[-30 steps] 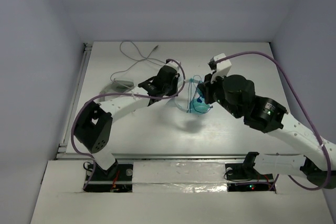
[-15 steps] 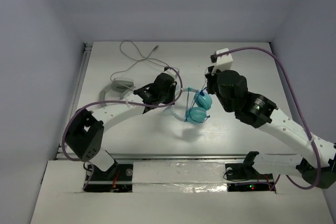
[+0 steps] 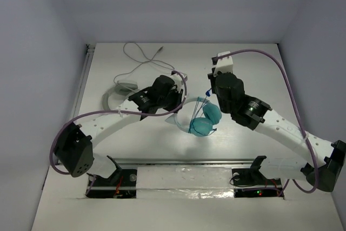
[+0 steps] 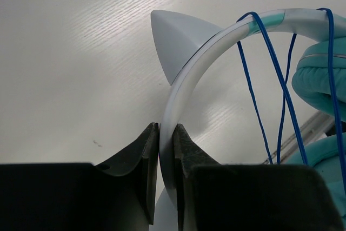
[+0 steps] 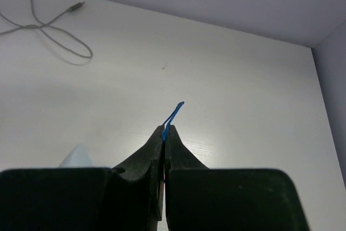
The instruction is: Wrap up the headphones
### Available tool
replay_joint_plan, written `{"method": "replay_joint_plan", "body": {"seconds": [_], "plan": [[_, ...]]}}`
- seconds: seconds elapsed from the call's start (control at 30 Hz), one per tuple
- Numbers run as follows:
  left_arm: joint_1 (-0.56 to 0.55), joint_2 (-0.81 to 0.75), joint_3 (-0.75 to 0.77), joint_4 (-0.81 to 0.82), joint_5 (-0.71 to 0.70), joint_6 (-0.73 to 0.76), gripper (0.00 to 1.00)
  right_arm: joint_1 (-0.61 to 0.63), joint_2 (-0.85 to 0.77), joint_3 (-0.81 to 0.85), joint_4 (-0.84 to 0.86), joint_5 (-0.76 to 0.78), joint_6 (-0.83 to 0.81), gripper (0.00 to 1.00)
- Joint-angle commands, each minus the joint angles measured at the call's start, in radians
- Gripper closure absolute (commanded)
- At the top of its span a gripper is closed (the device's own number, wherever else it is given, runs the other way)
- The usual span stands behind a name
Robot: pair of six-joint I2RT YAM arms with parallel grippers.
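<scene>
**Left to right.** Left claw (image 4: 166,150): jaws all but closed, clamped on the white plastic headband (image 4: 190,74) of the teal over-ear headphones (image 3: 204,120). These sit at the middle of the white table (image 3: 259,68); whether they rest on it or are lifted cannot be told. From this claw the headband arcs rightward to the two round ear cups (image 3: 212,113), and strands of the thin blue cable (image 4: 253,90) cross it. Right claw (image 5: 164,129): jaws closed, pinching the cable just beyond the cups, toward the far edge. The next turn likely falls to the right arm, which would carry the cable across the band's long axis while the left anchors.
</scene>
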Motion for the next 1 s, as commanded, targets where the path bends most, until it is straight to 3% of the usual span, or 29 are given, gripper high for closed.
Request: {"method": "replay_joint_plan", "body": {"seconds": [0.0,0.33,0.47,0.67,0.87,0.97], "plan": [[-0.007,-0.085,0.036,0.001,0.176,0.047,1.0,-0.033,-0.006,-0.046,0.1,0.02,0.067,1.0],[0.117,-0.148,0.074,0.027,0.408,0.073,1.0,-0.112,-0.102,-0.161,0.104,-0.213,0.203,1.0],[0.174,-0.182,0.084,0.068,0.501,0.051,1.0,-0.143,-0.145,-0.228,0.136,-0.415,0.281,0.99],[0.215,-0.16,0.146,0.107,0.581,0.007,1.0,-0.18,-0.216,-0.342,0.222,-0.601,0.383,0.72],[0.224,-0.108,0.241,0.133,0.568,-0.059,1.0,-0.18,-0.23,-0.457,0.327,-0.684,0.458,0.55],[0.224,-0.082,0.306,0.111,0.526,-0.065,1.0,-0.18,-0.254,-0.514,0.379,-0.693,0.481,0.52]]}}
